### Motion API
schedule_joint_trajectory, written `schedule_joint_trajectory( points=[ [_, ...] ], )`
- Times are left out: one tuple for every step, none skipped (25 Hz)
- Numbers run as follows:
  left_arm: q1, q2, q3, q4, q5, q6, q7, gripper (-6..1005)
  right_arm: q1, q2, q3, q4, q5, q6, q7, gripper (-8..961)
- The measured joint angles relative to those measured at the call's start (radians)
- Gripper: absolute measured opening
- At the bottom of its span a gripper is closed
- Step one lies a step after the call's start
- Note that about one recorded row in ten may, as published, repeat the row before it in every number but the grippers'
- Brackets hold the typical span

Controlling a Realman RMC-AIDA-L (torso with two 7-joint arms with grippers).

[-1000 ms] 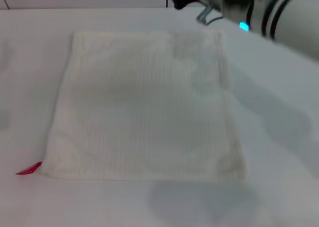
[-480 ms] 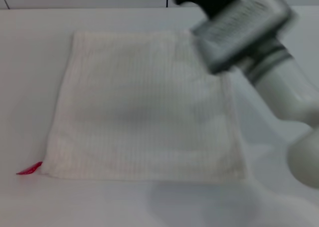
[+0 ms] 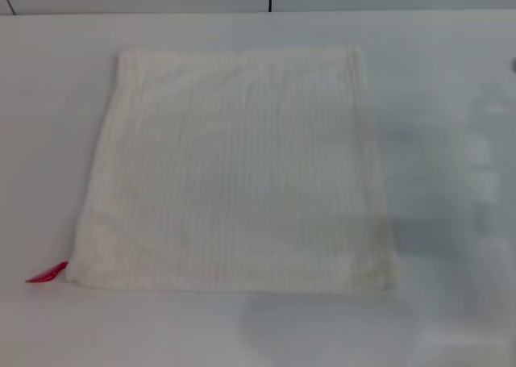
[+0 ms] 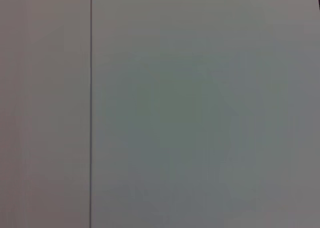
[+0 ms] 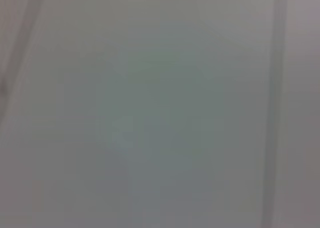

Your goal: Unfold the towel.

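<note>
Presently, neither tool appears in any view, so their state cannot be told; both wrist views show only a blank pale surface crossed by a thin dark line. Towel [image 3: 234, 169]: cream-white, ribbed, spread flat and roughly square across the centre of the head view on the white worktop [image 3: 451, 93]. Red tag [image 3: 48, 273]: at its lower-left corner. Nothing covers the cloth. The right arm, over the towel's upper right half a second ago, has left the frame.

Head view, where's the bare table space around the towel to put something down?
Bare table runs right of the towel, along its near edge, and left of it above the red tag. The middle is covered by towel.
</note>
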Motion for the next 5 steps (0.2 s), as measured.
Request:
schedule_joint_trajectory(
  points=[
    [-0.005,-0.001,-0.004,0.02,0.0,0.008,0.0,840,-0.016,0.001,0.002,0.003,0.024,0.012,0.004,4],
    [-0.005,-0.001,-0.004,0.02,0.0,0.008,0.0,840,-0.03,0.001,0.002,0.005,0.042,0.019,0.007,6],
    [-0.007,-0.002,-0.007,0.037,0.0,0.026,0.0,840,-0.041,0.002,0.002,0.006,0.055,0.023,0.01,8],
    [-0.012,-0.003,-0.005,0.061,0.0,0.055,0.0,840,-0.049,0.002,-0.001,0.015,0.078,0.023,0.026,8],
    [-0.013,-0.003,-0.004,0.066,0.0,0.064,0.0,840,-0.049,0.002,-0.001,0.015,0.078,0.023,0.026,8]
  ],
)
